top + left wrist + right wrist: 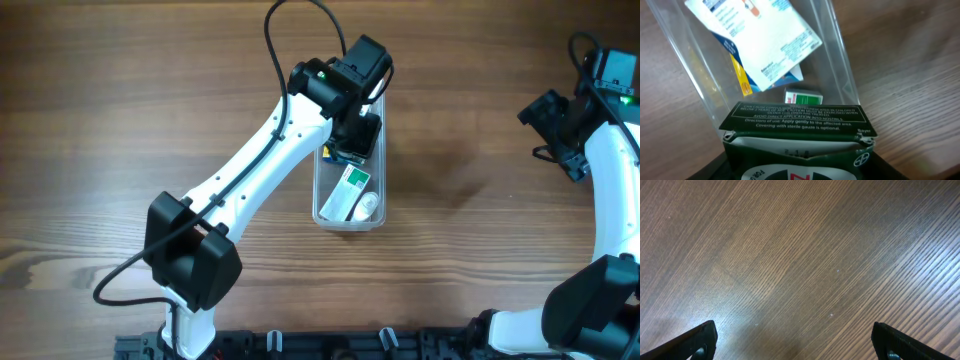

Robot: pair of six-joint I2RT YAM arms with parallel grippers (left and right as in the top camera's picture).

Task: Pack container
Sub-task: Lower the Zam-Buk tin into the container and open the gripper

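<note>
Across the whole overhead view, a wood-grain table (120, 100). Reaching over it from 7 o'clock toward centre, the left arm (250, 170). Just off centre toward 1 o'clock, the container (348, 226): clear plastic, long axis running 12 to 6, flat on the table, open side up. Out near 3 o'clock, well apart from it, the right gripper (797, 342), fingers spread wide over bare wood, holding nothing. Above the container's 12 o'clock end, the left gripper (357, 130), apparently clamped on a dark green box (800, 125) with a crumpled end flap, though the finger contact is hidden under the box in the wrist view. Inside the container, seen from that wrist, a tilted white-and-blue box (760, 40) at 11 o'clock and a small green-and-white box (803, 96) near centre. From overhead, a white bottle (368, 207) at the 6 o'clock end.

Handling, as a judgement only: probably light, thin-walled and a little springy under a squeeze. Smooth, so likely slippery, and liable to slide if nudged during loading. Best pinched over the rim of a long side wall near mid-length, or steadied at the 6 o'clock end, clear of the contents.
</note>
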